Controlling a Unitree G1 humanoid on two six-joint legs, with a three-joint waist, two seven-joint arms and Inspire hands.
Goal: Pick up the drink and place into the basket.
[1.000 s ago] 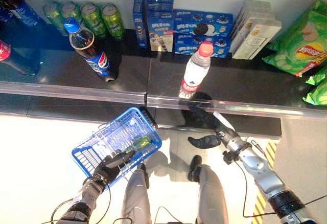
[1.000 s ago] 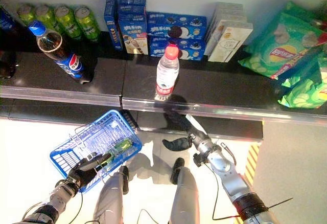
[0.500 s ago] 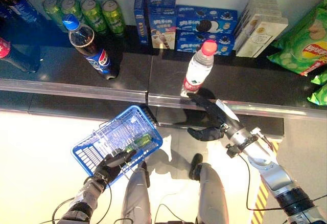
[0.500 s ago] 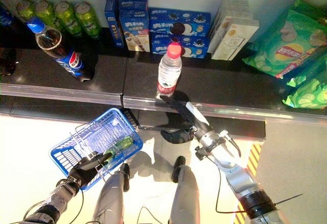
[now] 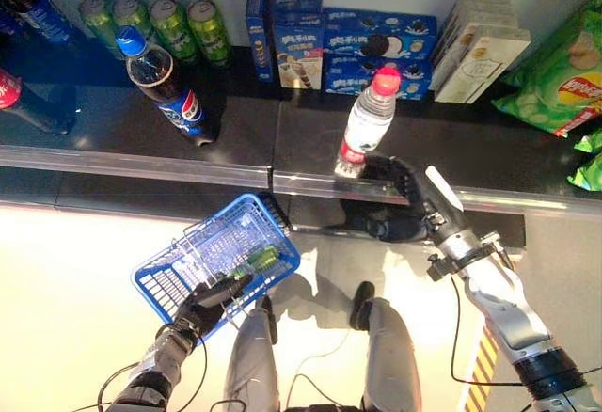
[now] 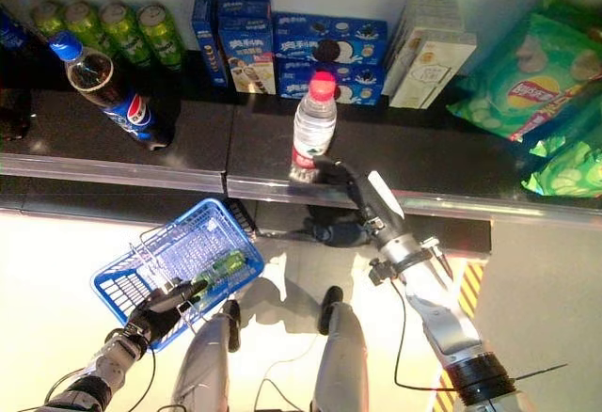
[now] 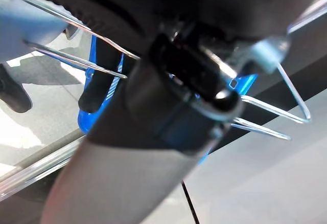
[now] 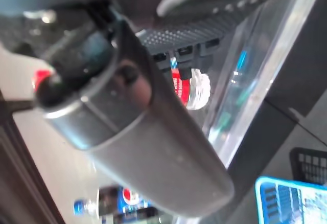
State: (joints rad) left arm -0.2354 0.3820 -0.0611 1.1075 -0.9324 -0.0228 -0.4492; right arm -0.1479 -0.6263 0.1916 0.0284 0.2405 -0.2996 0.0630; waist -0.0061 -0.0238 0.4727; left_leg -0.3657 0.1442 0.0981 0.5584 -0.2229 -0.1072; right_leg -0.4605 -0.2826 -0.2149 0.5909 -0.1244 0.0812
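Right hand: having risen from below the shelf edge, now reaching over it, fingers spread and loosely curving beside the base of the water bottle, not closing on it. Bottle standing upright on the shelf. Left hand: gripping the blue basket by its wire handle; a green bottle lying inside.

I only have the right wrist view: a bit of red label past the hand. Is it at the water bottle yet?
Observer: Yes. The right hand is at the foot of the water bottle, which stands upright at the shelf edge. I cannot tell whether it grips the bottle.
Operator: Where is the basket?
Observer: The blue basket hangs from the left hand, below the shelf and to the robot's left of the bottle.
Operator: Is it empty?
Observer: No, a green item lies in it.
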